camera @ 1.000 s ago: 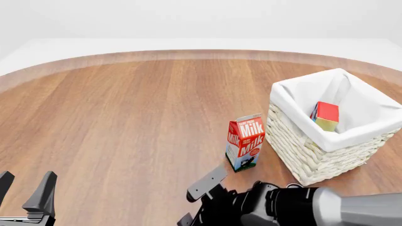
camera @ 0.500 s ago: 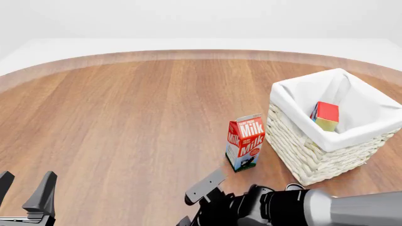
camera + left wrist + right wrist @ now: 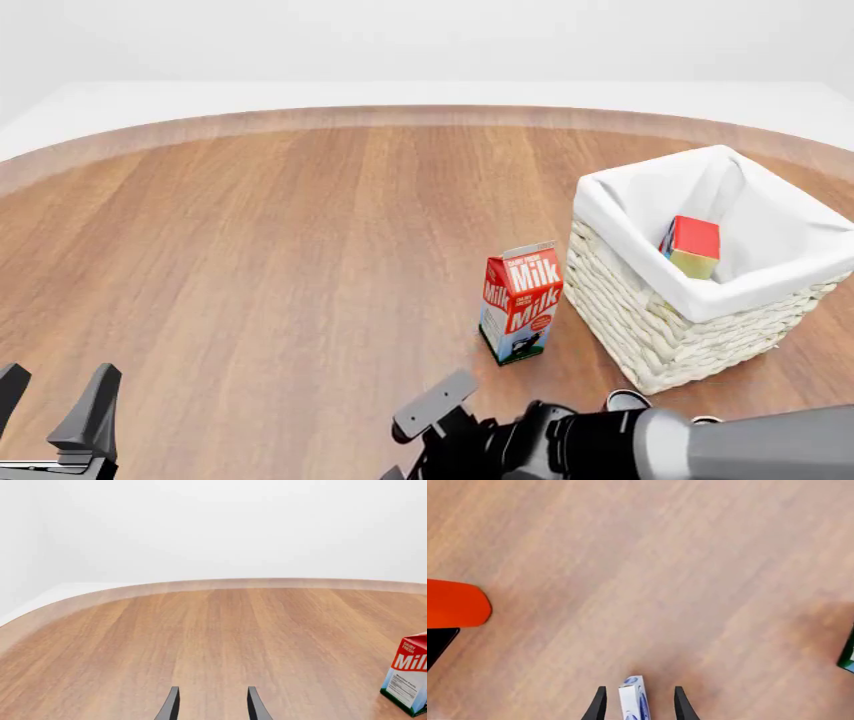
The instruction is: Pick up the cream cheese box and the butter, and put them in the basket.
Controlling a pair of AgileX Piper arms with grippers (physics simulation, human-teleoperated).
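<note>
White-and-blue little cream cheese box (image 3: 633, 700) is sitting between the right gripper's (image 3: 637, 702) spread fingers, lining up a grab; left gripper (image 3: 212, 704) is idling spread, holding nothing.

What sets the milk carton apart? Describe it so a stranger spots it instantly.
Find the white wicker basket at the right of the table. Just left of it stands the milk carton, upright. Unlike the red butter inside the basket, it has a gabled top and white "Milk" lettering.

bright, even light | soft faint shadows | sharp render | glare: seemingly none
</note>
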